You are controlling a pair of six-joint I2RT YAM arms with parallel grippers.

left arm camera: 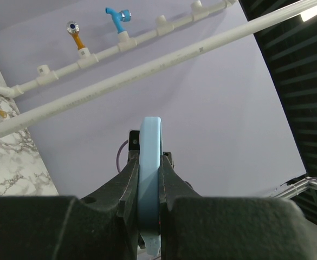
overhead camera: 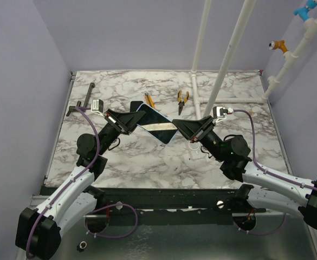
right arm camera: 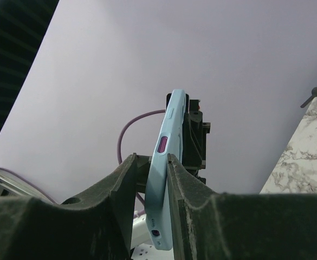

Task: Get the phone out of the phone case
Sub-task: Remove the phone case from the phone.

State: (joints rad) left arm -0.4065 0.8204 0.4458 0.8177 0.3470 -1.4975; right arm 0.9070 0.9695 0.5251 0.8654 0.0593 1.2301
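Note:
A phone with a dark, reflective screen (overhead camera: 157, 127) sits in a light blue case (overhead camera: 167, 139) and is held in the air above the marble table (overhead camera: 147, 162). My left gripper (overhead camera: 132, 120) is shut on its left end. My right gripper (overhead camera: 183, 128) is part open around its right end. In the left wrist view the case (left arm camera: 149, 162) shows edge-on, pinched in the left gripper (left arm camera: 149, 160). In the right wrist view the case (right arm camera: 166, 146) shows a side button and a port, between the right gripper's part-open fingers.
Yellow-handled pliers (overhead camera: 183, 99) and an orange-handled tool (overhead camera: 149, 100) lie on the table behind the phone. A black bar tool (overhead camera: 82, 100) lies at the back left. White pipes (overhead camera: 223, 65) rise at the back right and carry blue and orange valves (left arm camera: 120, 16).

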